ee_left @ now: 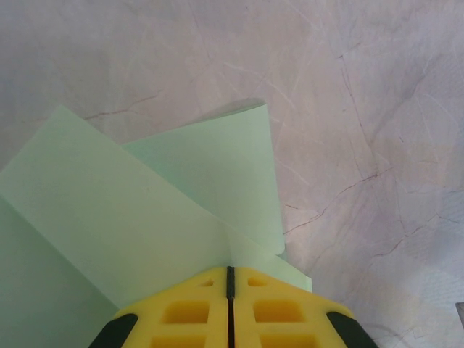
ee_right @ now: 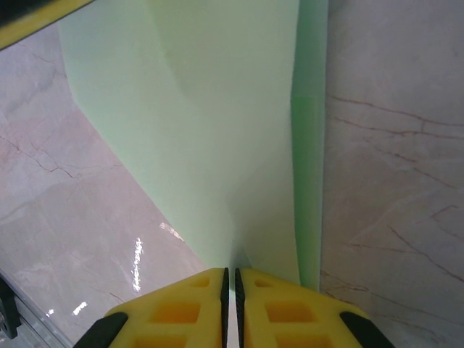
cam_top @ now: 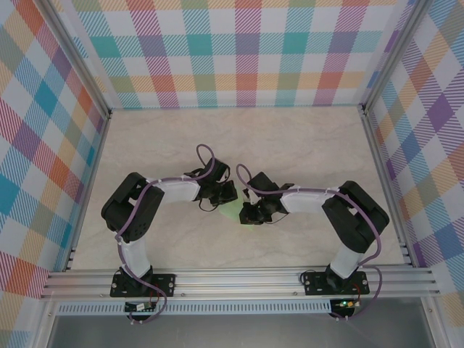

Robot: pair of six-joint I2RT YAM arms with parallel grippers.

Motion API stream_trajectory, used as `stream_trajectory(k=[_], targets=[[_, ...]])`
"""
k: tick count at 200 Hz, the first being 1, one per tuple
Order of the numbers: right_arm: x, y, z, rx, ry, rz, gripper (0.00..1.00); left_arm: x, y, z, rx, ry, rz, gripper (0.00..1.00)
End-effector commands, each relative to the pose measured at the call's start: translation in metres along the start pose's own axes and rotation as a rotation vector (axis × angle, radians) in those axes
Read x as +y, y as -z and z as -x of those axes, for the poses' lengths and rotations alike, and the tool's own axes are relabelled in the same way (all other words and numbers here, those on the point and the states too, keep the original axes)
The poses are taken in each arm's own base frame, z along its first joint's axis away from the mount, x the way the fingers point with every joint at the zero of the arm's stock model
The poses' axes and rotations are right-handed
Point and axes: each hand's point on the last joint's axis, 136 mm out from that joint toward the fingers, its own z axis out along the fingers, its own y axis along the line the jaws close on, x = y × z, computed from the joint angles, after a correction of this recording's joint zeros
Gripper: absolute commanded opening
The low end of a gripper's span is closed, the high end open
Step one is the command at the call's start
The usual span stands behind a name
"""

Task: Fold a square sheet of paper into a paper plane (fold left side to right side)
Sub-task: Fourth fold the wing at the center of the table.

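Note:
The pale green sheet of paper (cam_top: 230, 213) is folded into overlapping flaps and lies on the table's middle between both arms. In the left wrist view its layers (ee_left: 145, 217) fan out from my left gripper (ee_left: 230, 270), whose yellow jaws are pressed together on the paper's edge. My right gripper (ee_right: 230, 272) is slightly open at the other end, with a thin strip of paper (ee_right: 217, 130) showing between its pads and a darker folded edge along the right. From above, the left gripper (cam_top: 225, 197) and right gripper (cam_top: 250, 212) nearly meet over the paper.
The marble-patterned tabletop (cam_top: 290, 145) lies open behind and beside the arms. Aluminium rails (cam_top: 239, 279) run along the near edge and the sides, with plaid walls beyond. A yellow finger of the left gripper (ee_right: 36, 16) crosses the top left corner of the right wrist view.

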Motion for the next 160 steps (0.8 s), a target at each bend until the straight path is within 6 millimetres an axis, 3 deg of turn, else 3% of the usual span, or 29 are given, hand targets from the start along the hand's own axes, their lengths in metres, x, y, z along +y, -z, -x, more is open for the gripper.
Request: stream_trajectory(k=[1, 31, 99, 115, 160], targets=[[-0.021, 0.001, -0.012, 0.041, -0.046, -0.04, 0.14, 0.04, -0.004, -0.023, 0.067, 0.029, 0.152, 0.07], [-0.033, 0.008, -0.016, 0.044, -0.119, 0.049, 0.13, 0.042, -0.006, -0.023, 0.069, 0.026, 0.158, 0.07], [-0.055, 0.021, -0.031, 0.053, -0.177, 0.046, 0.13, 0.044, -0.009, -0.022, 0.068, 0.028, 0.167, 0.07], [-0.05, 0.027, -0.028, 0.044, -0.168, 0.058, 0.13, 0.044, -0.01, -0.022, 0.071, 0.03, 0.166, 0.07], [-0.012, 0.059, -0.004, -0.027, -0.103, 0.126, 0.08, 0.041, -0.01, -0.021, 0.069, 0.029, 0.159, 0.07]])
